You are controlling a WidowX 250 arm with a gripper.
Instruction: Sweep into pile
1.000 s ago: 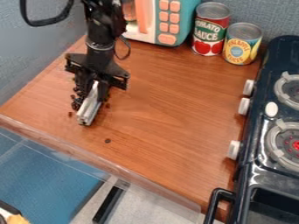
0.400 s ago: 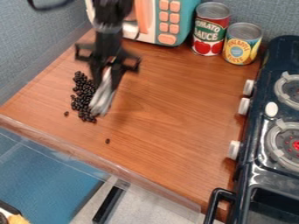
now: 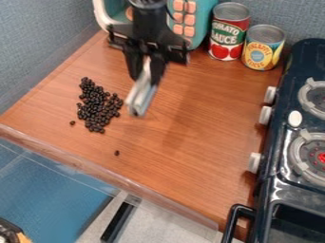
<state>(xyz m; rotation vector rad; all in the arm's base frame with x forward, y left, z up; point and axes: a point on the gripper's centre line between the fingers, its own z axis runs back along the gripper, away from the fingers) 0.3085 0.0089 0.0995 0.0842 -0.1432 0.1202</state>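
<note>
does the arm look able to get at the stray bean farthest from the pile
Probably yes: nothing stands between the tool in its gripper and that bean, and the pile lies off to one side. It would likely need to come lower.

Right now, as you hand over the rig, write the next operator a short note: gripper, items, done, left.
Black two-finger gripper: closed on a long silver-grey tool, right of the heap in view.
Small black beans: on the brown wooden counter.
Done: most form one loose heap.
Left: two strays, one left of the heap, one below in view.
</note>
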